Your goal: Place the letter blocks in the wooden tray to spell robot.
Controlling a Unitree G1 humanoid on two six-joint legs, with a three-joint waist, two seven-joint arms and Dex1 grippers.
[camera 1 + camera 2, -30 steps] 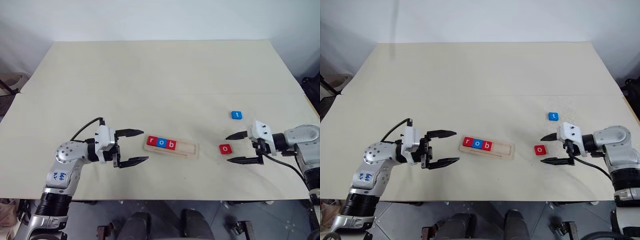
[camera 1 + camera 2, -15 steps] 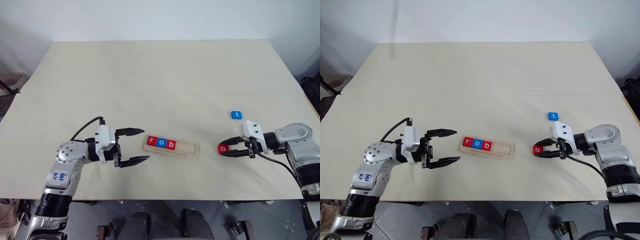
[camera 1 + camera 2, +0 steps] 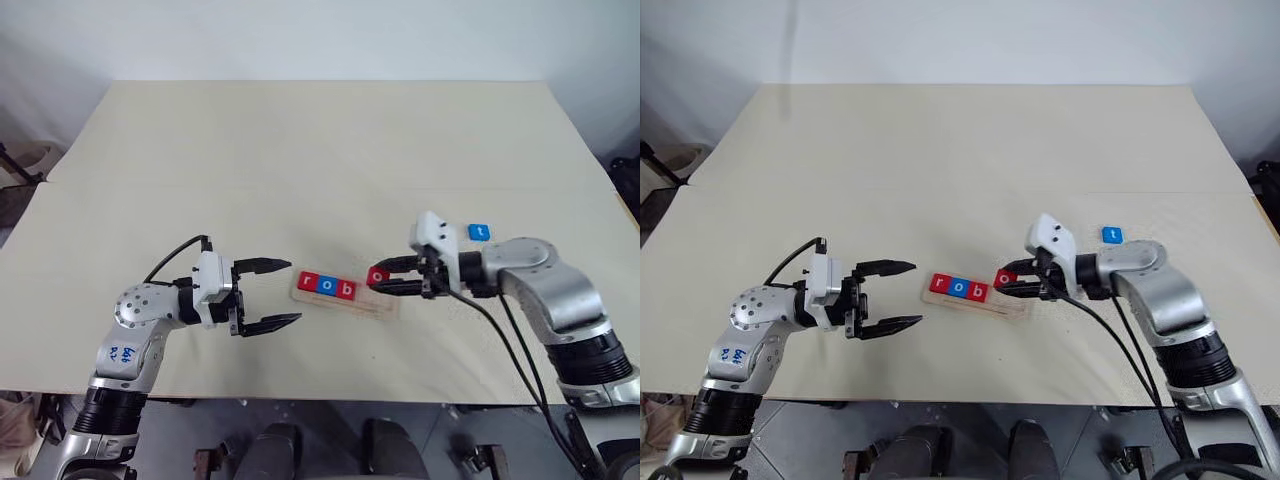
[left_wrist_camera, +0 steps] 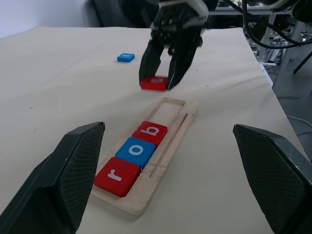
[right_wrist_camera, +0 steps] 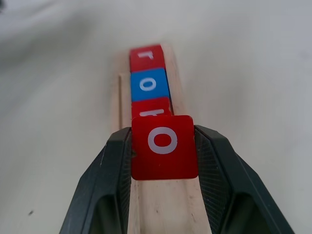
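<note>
The wooden tray (image 3: 386, 303) lies in the middle of the table near the front edge, with red r (image 3: 306, 283), blue o (image 3: 325, 286) and red b (image 3: 344, 290) in a row at its left end. My right gripper (image 3: 377, 279) is shut on the red o block (image 5: 165, 146) and holds it just above the tray's bare right part, right of the b. The blue t block (image 3: 479, 232) lies on the table behind my right arm. My left gripper (image 3: 293, 291) hovers open just left of the tray, holding nothing.
The pale table (image 3: 300, 150) stretches far back, with a seam running across its middle. A black cable trails from each wrist. The table's front edge runs close below both arms.
My right gripper shut on the red o block, lifted it off the table and carried it left to above the tray. The left arm stayed put.
</note>
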